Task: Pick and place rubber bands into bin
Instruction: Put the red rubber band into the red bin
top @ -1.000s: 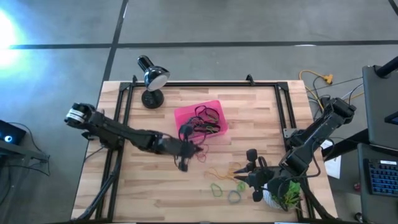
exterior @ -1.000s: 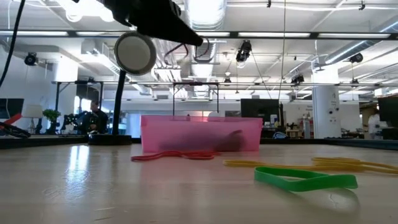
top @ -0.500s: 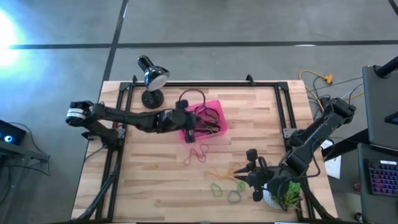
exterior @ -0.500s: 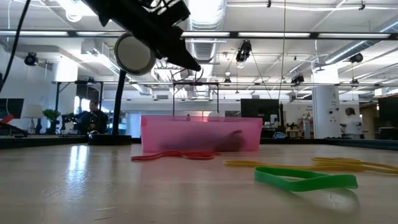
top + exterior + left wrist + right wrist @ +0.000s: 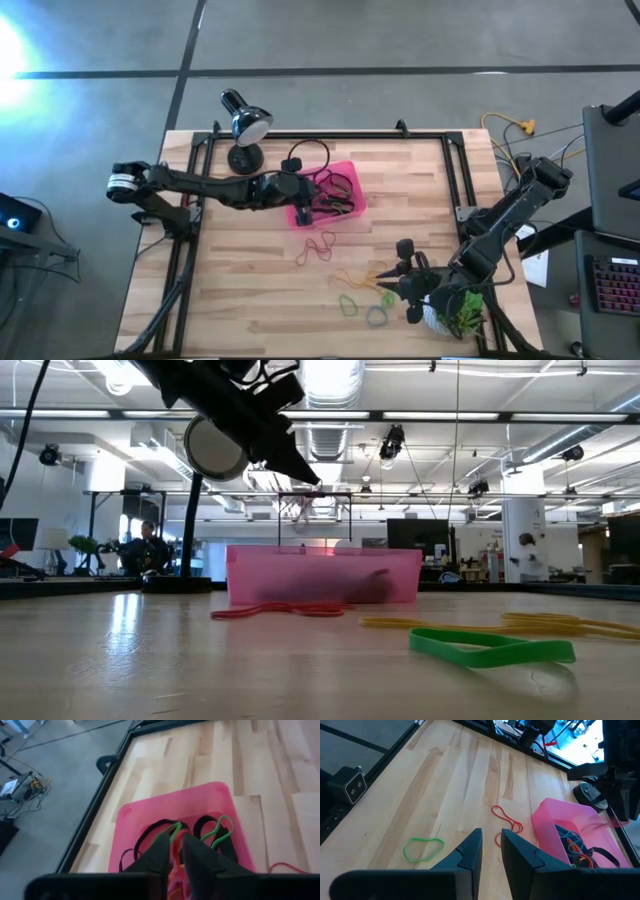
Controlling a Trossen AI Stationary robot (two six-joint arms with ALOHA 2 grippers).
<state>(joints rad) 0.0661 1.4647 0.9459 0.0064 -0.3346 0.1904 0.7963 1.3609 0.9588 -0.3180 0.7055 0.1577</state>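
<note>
Wooden table (image 5: pixel 400 180): bin (image 5: pixel 345 172), lamp (image 5: pixel 243 158), bands (image 5: pixel 352 303)
</note>
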